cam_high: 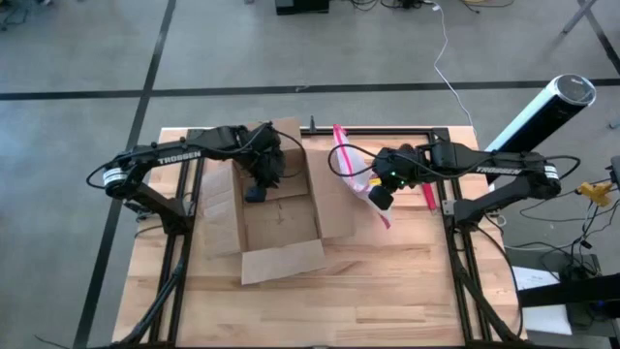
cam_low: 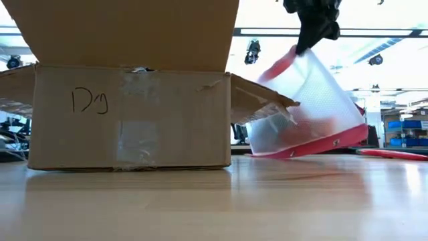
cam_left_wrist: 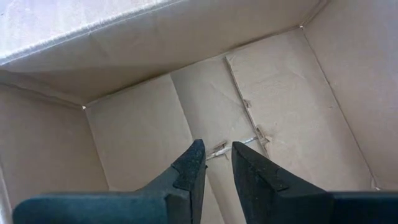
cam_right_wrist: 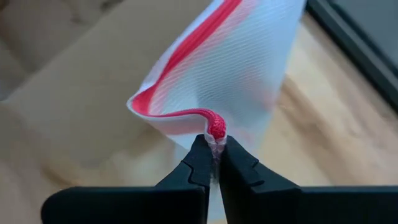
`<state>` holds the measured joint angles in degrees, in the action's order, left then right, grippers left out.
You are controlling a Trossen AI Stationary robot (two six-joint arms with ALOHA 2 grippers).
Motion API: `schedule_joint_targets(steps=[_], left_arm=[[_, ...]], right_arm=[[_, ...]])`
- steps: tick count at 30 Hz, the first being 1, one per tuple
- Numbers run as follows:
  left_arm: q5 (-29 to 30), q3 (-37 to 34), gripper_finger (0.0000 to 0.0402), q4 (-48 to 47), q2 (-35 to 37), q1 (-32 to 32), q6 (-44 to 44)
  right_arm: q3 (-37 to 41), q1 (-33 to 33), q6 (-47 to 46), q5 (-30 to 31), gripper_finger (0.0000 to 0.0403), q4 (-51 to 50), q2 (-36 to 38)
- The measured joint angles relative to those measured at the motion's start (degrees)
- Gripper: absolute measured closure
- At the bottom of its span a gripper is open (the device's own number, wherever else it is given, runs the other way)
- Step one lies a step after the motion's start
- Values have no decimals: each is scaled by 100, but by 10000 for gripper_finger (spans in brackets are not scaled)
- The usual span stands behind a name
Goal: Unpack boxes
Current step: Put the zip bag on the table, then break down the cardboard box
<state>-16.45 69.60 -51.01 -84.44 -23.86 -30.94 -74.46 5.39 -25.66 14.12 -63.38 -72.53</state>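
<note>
Right gripper [cam_right_wrist: 213, 144] pinches the pink-edged translucent zip pouch [cam_high: 358, 174] beside the open brown cardboard box [cam_high: 276, 208] and should lift it clear, while left gripper [cam_left_wrist: 214, 163], slightly parted and empty, sits inside the box.

Cardboard box [cam_high: 276, 218] sat mid-bench with all flaps splayed outward, top wide open. Left claw [cam_left_wrist: 216, 163] already occupied the box interior, fingers slightly parted over a bare floor, walls close on all sides. Right flap [cam_low: 261, 100] ran out to touch the pink-edged pouch [cam_low: 314, 107], so no gap there. Right claw [cam_right_wrist: 213, 152] pinched the pouch's corner, hanging it tilted with its lower edge on the bench [cam_high: 387, 291]. Front strip of bench ahead of the box lay free. A pink strip [cam_high: 427, 194] lay beside the right frame rail.
</note>
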Motion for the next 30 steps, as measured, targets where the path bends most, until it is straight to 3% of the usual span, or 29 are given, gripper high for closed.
schedule_joint_targets(steps=[15,19,25,30], left_arm=[[0,0,323,50,-1,-2,61],[2,0,324,115,-2,-2,60],[-147,2,322,180,-2,-2,37],[-1752,2,305,50,7,20,512]], right_arm=[[0,466,400,542,186,-638,79],[0,473,310,769,173,-875,233],[0,479,234,847,187,-420,463],[0,479,375,848,196,-81,472]])
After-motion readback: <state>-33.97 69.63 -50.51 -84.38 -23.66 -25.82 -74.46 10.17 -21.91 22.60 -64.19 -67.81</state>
